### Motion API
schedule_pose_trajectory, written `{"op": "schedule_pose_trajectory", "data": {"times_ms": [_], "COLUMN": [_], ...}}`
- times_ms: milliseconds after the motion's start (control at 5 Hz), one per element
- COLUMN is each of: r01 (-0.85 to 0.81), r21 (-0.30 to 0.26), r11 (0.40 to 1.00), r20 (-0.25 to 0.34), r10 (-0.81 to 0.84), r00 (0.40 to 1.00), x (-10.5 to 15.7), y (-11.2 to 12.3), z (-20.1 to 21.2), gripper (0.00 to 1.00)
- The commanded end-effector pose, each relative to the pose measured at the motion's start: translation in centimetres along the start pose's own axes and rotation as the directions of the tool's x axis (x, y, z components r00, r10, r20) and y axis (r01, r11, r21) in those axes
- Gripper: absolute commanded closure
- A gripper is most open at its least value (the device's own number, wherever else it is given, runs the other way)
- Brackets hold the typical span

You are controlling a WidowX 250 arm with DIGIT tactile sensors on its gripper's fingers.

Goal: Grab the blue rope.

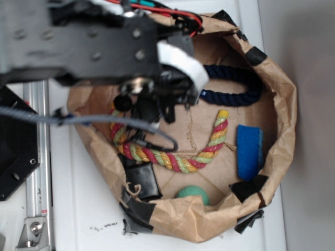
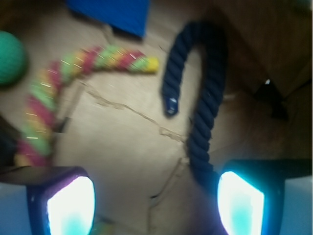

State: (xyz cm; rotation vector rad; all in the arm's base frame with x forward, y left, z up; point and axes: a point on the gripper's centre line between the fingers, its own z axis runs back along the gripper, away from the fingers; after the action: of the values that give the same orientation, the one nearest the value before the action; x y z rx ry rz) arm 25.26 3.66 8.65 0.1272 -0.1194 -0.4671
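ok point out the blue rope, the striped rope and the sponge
blue rope [image 2: 208, 98]: wrist view, middle of its long strand
striped rope [image 1: 183, 163]: exterior view, bottom of its curve
sponge [image 1: 249, 151]: exterior view, centre of its face

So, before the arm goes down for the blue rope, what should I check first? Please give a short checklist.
1. Blue rope in view: ok.
2. Gripper jaws open: ok.
3. Nothing held between jaws: ok.
4. Rope centred between jaws: not ok; it runs toward one finger.
5. Striped rope apart from the blue rope: ok.
6. Height above the paper bag floor: cannot tell.
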Motion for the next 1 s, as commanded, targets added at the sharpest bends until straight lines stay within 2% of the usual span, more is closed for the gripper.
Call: {"op": "schedule_pose_trajectory", "data": {"times_ms": [0,200,400,600,800], "r01": [0.022,-0.021,-0.036,-0.049,-0.068], "r21": [0.089,0.054,0.03,-0.029,-0.147], "r11": [0.996,0.998,0.999,0.998,0.987], "r20": [-0.016,0.014,0.022,0.036,0.078], "r10": [-0.021,0.02,0.035,0.05,0.08], "r00": [1.0,1.0,0.999,0.998,0.994], "x": [0.4,0.6,0.8,1.6,2.8], "y": [3.9,5.8,6.0,5.1,3.6], "z": [-2.3,-3.1,-3.9,-5.0,-6.0], "gripper": [0.0,0.0,0.0,0.0,0.0]}}
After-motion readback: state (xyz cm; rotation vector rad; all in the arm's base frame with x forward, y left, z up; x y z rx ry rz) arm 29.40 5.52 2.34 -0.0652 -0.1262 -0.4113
